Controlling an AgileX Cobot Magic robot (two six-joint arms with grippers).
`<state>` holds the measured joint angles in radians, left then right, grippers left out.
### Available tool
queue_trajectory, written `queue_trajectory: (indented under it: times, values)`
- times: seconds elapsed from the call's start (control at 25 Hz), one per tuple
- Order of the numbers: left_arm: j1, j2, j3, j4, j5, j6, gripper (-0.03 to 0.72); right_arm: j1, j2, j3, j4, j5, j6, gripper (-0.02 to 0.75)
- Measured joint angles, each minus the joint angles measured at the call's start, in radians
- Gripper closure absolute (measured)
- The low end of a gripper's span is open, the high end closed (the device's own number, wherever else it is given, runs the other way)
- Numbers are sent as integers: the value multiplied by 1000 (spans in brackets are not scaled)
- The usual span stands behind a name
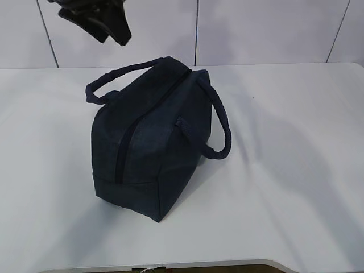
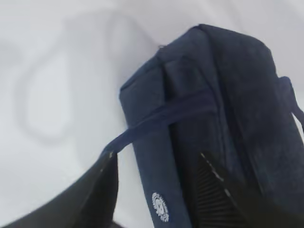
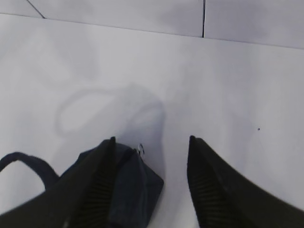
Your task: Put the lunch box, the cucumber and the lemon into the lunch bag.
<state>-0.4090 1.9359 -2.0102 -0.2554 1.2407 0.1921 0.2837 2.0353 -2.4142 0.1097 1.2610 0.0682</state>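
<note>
Lunch bag (image 1: 151, 142) zipped, both pincers gaping

You are seeing the left pincer (image 2: 156, 164) hanging open astride the bag's end and handle, while the right pincer (image 3: 151, 161) is spreading open, the bag's corner lying below its left finger, above the white bench (image 1: 296, 170).

Lunch bag (image 1: 151, 142) sits mid-bench (image 1: 296, 170), one handle (image 1: 114, 79) left, other (image 1: 219, 125) right; left tool (image 1: 99, 23) above, behind it.
</note>
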Motion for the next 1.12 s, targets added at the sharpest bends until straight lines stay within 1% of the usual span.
queue_trajectory:
  times: [0.16,0.32,0.6,0.72,0.84,1.12]
  values:
    - [24,-43,0,2,6,-36,316,0,-136,183,-6,2,-23,339]
    - [25,-77,-1,2,9,-43,335,0,-260,335,-56,2,-40,339]
    - [25,-135,-1,27,11,-53,338,0,-442,494,-81,2,-55,339]
    - [25,-184,19,39,11,-60,338,0,-520,560,-92,2,-68,339]
    - [25,-242,67,39,11,-64,340,0,-589,629,-110,2,-68,339]
    - [25,-408,262,39,11,-66,340,0,-758,814,-117,2,-97,339]
